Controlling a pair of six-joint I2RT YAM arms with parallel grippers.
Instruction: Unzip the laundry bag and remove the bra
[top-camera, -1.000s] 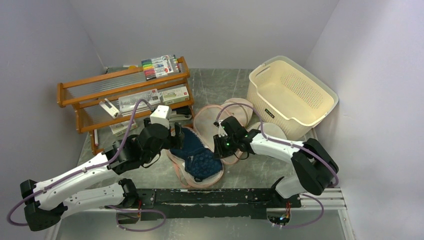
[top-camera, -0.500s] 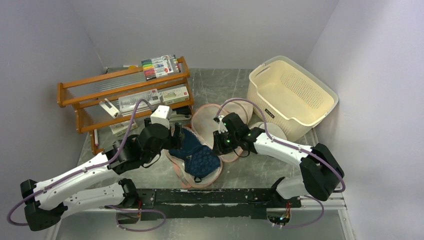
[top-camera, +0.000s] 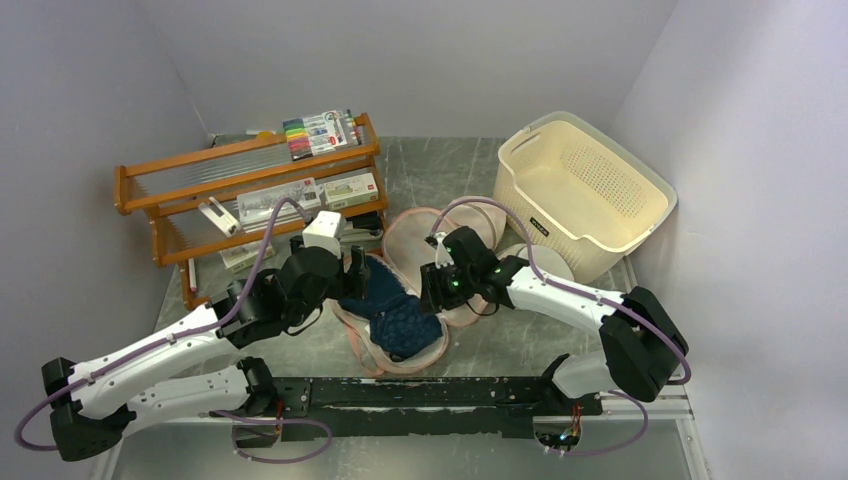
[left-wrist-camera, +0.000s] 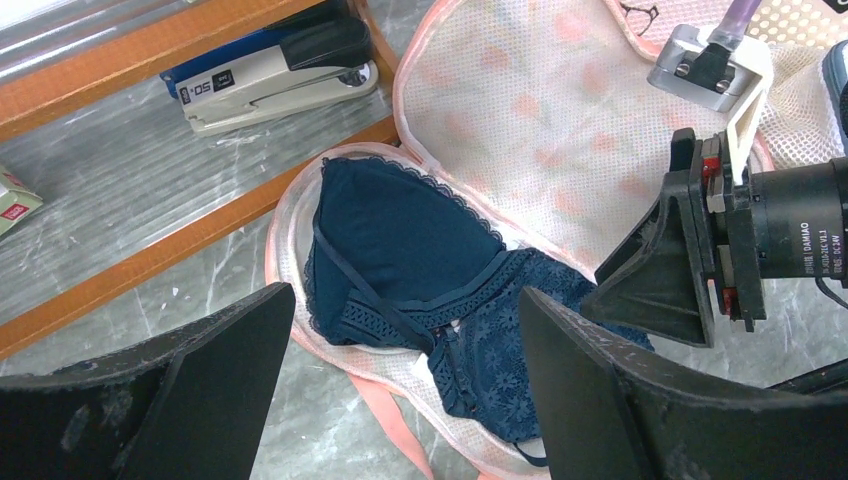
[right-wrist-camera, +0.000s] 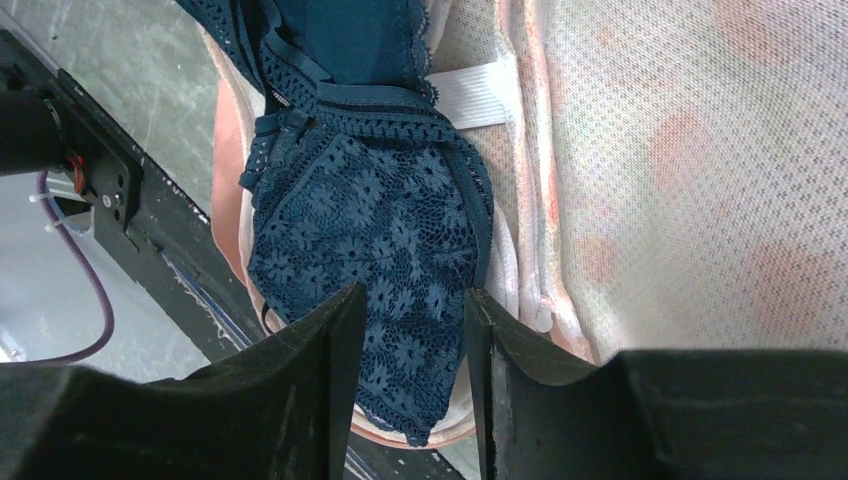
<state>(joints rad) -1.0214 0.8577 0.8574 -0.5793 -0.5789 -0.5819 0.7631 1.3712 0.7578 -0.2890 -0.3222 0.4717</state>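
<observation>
You are starting removal: the cream-peach floral mesh laundry bag (left-wrist-camera: 545, 120) is lying unzipped mid-frame, the dark navy lace bra (left-wrist-camera: 410, 235) exposed. Your left gripper (left-wrist-camera: 407, 300) is gaping empty, your right gripper (right-wrist-camera: 412, 300) part-open, empty; next, pinch and lift.

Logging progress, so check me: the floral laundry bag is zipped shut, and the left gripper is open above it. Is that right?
Not quite. The laundry bag is unzipped. Its upper flap is folded back, and the navy bra lies exposed on the lower half, as the left wrist view shows. The left gripper is indeed open above it.
</observation>
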